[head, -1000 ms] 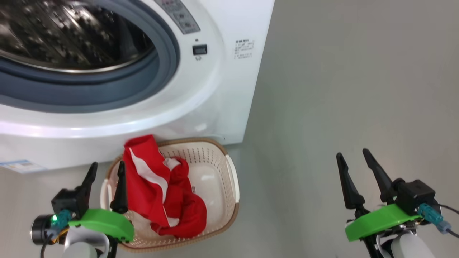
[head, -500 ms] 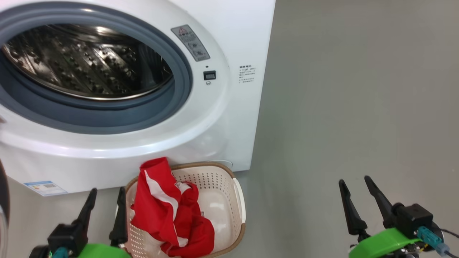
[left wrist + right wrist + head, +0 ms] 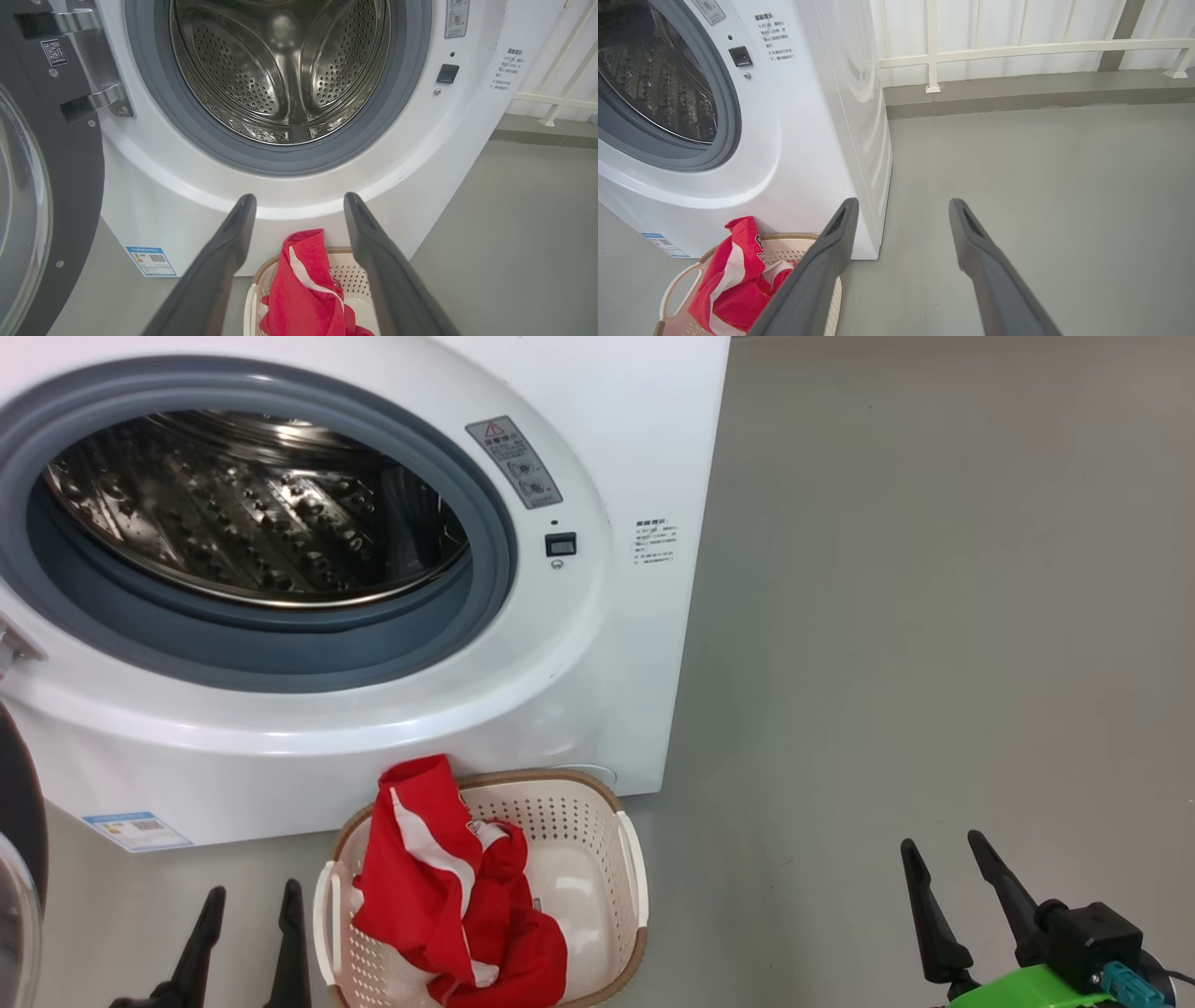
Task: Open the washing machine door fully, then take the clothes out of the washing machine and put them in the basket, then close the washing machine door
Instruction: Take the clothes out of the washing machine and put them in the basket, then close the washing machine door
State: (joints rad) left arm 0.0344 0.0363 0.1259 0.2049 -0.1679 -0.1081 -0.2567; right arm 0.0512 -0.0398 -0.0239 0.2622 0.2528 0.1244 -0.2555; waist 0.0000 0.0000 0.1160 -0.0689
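Head cam has tilted up vs a sec ago. The whole pic has shifted down, so more of the washing machine front and its drum shows; these things themselves haven't moved. The drum looks empty in the head & left wrist views. The clothes lie heaped in the basket, at 6 o'clock below the drum opening, close to the machine's base. The door hangs swung wide at 9 o'clock.

My read: unloading is done, only door-closing is left.

L gripper has drawn back off the basket's rim and now sits just beside it at 9 o'clock. Its jaws are spread wide, w/ nothing between them. R gripper is at 4 o'clock, well apart over bare floor, likewise spread & empty.
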